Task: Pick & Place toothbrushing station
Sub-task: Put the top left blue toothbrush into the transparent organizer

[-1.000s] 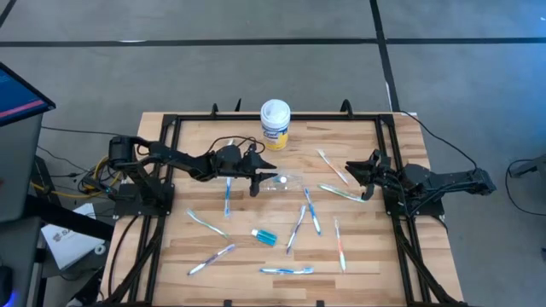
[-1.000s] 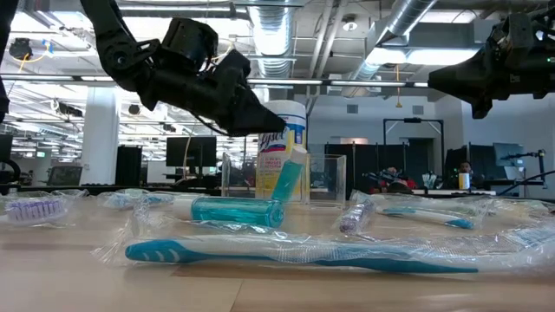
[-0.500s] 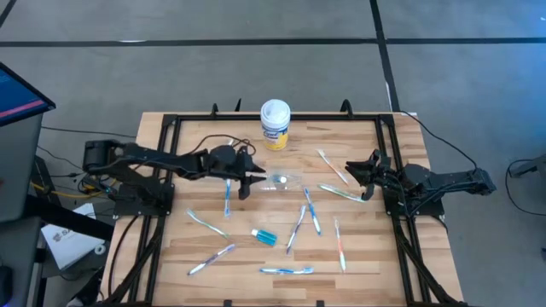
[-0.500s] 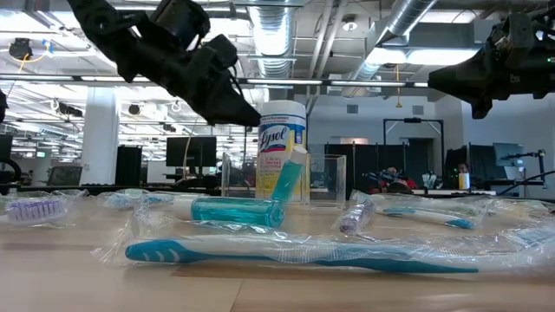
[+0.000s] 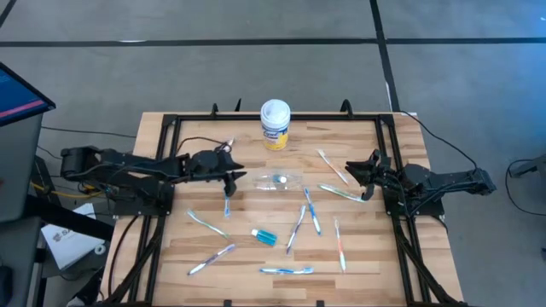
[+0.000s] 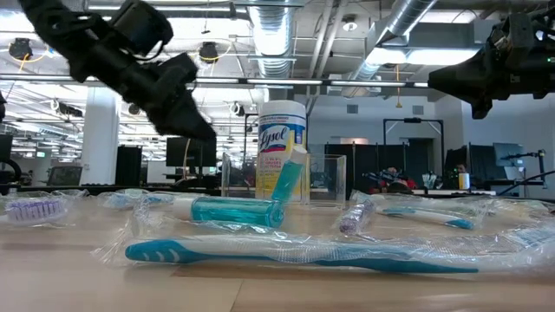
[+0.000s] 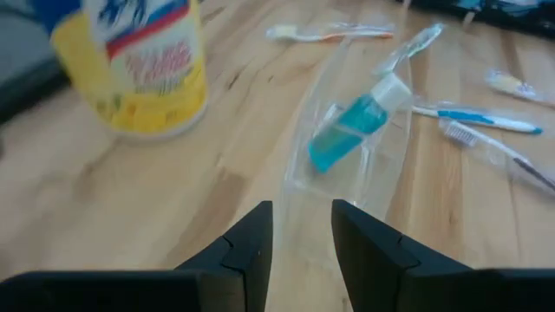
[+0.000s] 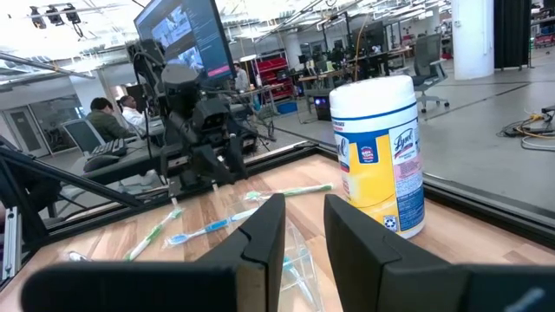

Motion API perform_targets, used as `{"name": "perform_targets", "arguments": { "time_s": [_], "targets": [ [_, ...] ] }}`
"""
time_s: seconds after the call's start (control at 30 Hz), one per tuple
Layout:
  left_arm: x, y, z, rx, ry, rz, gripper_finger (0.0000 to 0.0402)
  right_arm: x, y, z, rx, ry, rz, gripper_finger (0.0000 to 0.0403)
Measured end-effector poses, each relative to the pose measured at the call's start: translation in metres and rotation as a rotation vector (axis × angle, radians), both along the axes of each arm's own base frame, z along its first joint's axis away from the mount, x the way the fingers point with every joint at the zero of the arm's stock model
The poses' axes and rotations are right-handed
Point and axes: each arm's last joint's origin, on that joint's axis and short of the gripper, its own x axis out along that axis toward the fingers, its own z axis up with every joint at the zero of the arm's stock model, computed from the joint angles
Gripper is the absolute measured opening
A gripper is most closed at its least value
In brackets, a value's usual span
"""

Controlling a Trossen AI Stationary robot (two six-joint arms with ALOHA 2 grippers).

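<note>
Holder: we see one clear holder standing upright.
Tube: one teal tube (image 5: 264,236) outside it.
Canister: one yellow canister (image 5: 275,124) behind.
Left gripper (image 5: 232,180): slightly parted, empty.
Right gripper (image 5: 357,168): slightly parted, empty.

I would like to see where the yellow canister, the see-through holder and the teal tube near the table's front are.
yellow canister (image 5: 275,124): high view, on its white lid.
see-through holder (image 5: 278,180): high view, on its clear side, standing on the table.
teal tube (image 5: 265,236): high view, on its blue body.

Wooden table (image 5: 358,256): toothbrushes (image 5: 313,211), holder (image 5: 277,180), canister (image 5: 275,124).
</note>
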Motion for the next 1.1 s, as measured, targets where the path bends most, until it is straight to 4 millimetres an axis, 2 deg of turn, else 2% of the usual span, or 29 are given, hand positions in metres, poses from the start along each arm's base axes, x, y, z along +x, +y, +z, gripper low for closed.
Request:
{"name": "perform_targets", "arguments": {
  "time_s": [0.3, 0.67, 0.87, 1.1],
  "targets": [
    [-0.023, -0.005, -0.021, -0.137, 0.003, 0.058, 0.0113, 0.000, 0.000, 0.000, 0.000, 0.000, -0.001, 0.0075],
    [-0.031, -0.013, -0.037, -0.398, 0.022, 0.101, 0.0113, 0.000, 0.000, 0.000, 0.000, 0.000, 0.000, 0.0075],
    [-0.036, -0.026, -0.045, -0.479, 0.119, 0.115, 0.0113, 0.000, 0.000, 0.000, 0.000, 0.001, 0.000, 0.0075],
    [-0.038, -0.036, -0.047, -0.535, 0.152, 0.116, 0.0113, 0.000, 0.000, 0.000, 0.000, 0.000, 0.000, 0.0075]
  ]
}}
